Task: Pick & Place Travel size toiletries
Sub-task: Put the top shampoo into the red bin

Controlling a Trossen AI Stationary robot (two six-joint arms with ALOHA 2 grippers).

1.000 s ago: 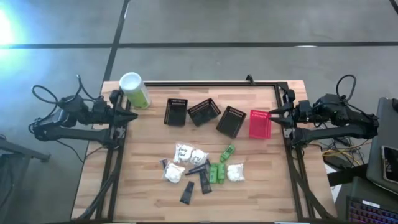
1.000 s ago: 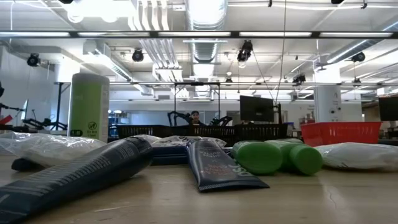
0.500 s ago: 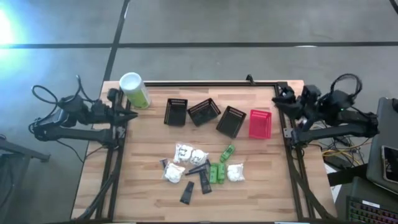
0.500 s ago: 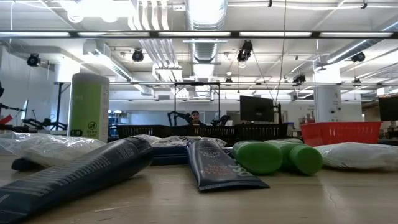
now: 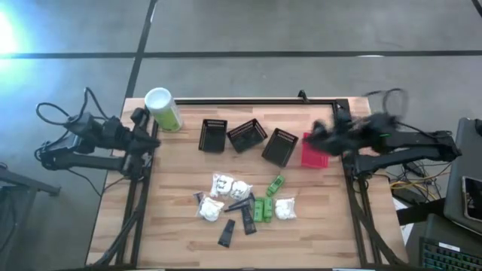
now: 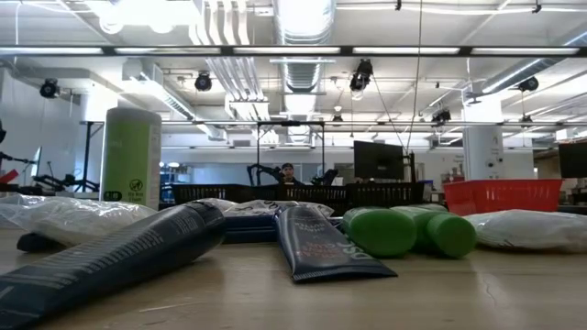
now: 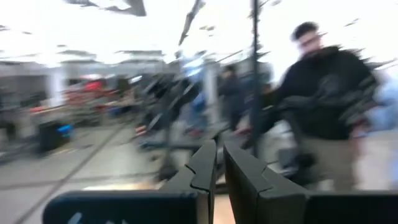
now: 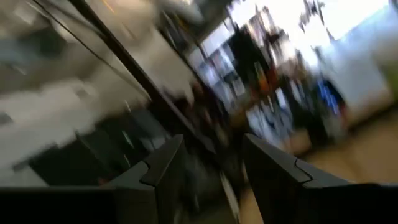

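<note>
The toiletries lie loose in a cluster on the wooden table's near middle. There are white wrapped packets (image 5: 224, 184) (image 5: 285, 208), green tubes (image 5: 262, 208) (image 5: 276, 184) and dark tubes (image 5: 226, 233) (image 5: 247, 218). The low view shows them close up: a dark tube (image 6: 119, 252), green tubes (image 6: 408, 231) and a white packet (image 6: 532, 229). My right gripper (image 5: 315, 132) (image 8: 211, 168) hovers open over the red basket's far end, blurred by motion. My left gripper (image 5: 153, 139) (image 7: 219, 168) is shut at the table's left edge, near the canister. Neither gripper touches anything.
A tall pale-green canister with a white lid (image 5: 163, 109) stands at the far left corner. Three black slotted baskets (image 5: 212, 135) (image 5: 247, 134) (image 5: 279, 146) and a red one (image 5: 315, 150) stand in a row along the far side. Bare wood surrounds the cluster. A person shows beyond the table (image 7: 323, 93).
My right arm has swung from the table's right edge toward its left, and the gripper now hangs over the red basket. My left arm has shifted slightly at the left edge. The toiletries have stayed where they were.
</note>
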